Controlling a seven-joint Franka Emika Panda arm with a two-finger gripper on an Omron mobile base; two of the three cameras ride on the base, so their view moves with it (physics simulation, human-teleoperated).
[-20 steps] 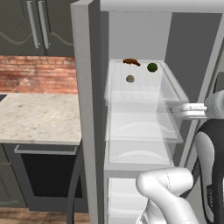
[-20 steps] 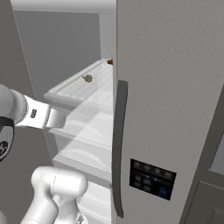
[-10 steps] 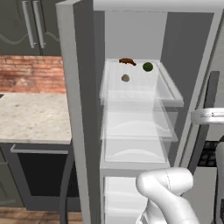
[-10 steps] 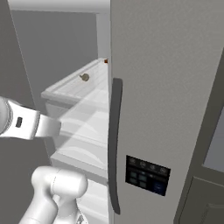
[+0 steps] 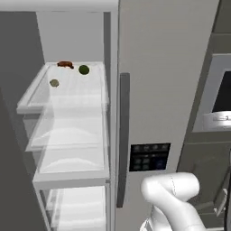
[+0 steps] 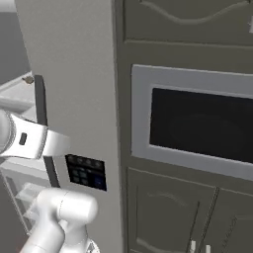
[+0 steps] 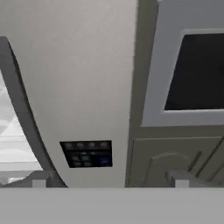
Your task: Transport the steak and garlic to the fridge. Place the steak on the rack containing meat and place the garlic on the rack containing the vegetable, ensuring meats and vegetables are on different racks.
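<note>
Tall grey fridge (image 5: 158, 90), left door open, right door shut with a long dark handle (image 5: 122, 135) and black dispenser panel (image 5: 149, 157). Beside it on the right, a built-in black-windowed microwave (image 6: 197, 126). White inner shelves (image 5: 72, 135) stacked inside; on the top one, reddish-brown steak (image 5: 66, 64) at the back, green vegetable (image 5: 84, 69) just beside it, olive-tan garlic (image 5: 54, 83) nearer the front. Gripper (image 7: 109, 177) empty, fingers spread wide, facing the shut door.
</note>
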